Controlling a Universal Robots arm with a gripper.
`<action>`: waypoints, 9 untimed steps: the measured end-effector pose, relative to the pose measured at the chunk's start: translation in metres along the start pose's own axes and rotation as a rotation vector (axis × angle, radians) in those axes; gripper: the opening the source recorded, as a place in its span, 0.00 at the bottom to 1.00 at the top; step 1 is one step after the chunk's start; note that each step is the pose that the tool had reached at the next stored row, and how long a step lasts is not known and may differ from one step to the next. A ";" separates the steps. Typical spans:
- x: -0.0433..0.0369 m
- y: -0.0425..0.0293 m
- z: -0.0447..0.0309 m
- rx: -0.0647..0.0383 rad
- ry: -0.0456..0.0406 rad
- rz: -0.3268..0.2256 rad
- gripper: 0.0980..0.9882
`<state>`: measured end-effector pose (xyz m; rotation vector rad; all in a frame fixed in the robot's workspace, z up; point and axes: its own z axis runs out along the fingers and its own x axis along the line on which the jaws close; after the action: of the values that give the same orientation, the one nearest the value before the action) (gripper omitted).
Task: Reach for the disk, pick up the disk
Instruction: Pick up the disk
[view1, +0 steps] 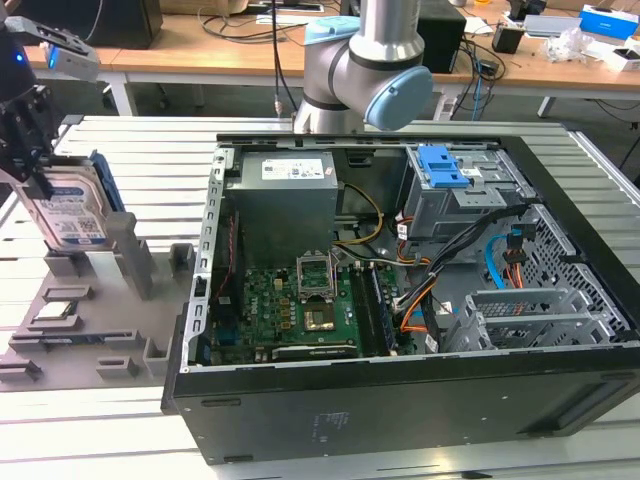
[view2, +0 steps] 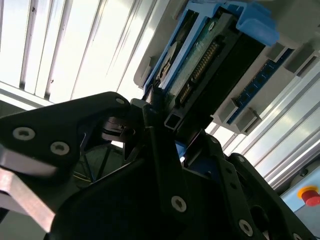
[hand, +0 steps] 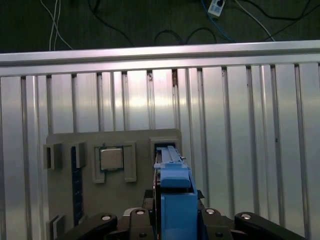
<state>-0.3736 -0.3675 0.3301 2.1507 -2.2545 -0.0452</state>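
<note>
The disk (view1: 72, 212), a silver hard drive with a white-and-blue label and blue side rails, stands on edge at the exterior view's left, its lower end at a grey slot of the fixture plate (view1: 95, 335). My gripper (view1: 40, 188) comes down on it from above, its black fingers closed on the two faces. In the second wrist view the disk (view2: 210, 50) shows its connector edge and green board between the gripper's (view2: 172, 127) fingers. In the first wrist view a blue rail of the disk (hand: 175, 197) rises between the gripper's (hand: 175, 222) black links.
A small square silver chip (view1: 55, 310) (hand: 111, 159) lies in a pocket of the plate. The open computer case (view1: 400, 250) takes up the middle and the exterior view's right, with a blue latch (view1: 445, 165) on its drive cage. The arm's base (view1: 360, 60) stands behind it.
</note>
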 end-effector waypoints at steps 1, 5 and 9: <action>0.0000 -0.0001 -0.0022 0.000 0.0000 0.000 0.30; 0.0000 -0.0004 -0.0079 0.000 0.0001 0.000 0.30; -0.0001 -0.0007 -0.0143 0.000 0.0001 0.000 0.30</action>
<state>-0.3723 -0.3675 0.3444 2.1506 -2.2544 -0.0453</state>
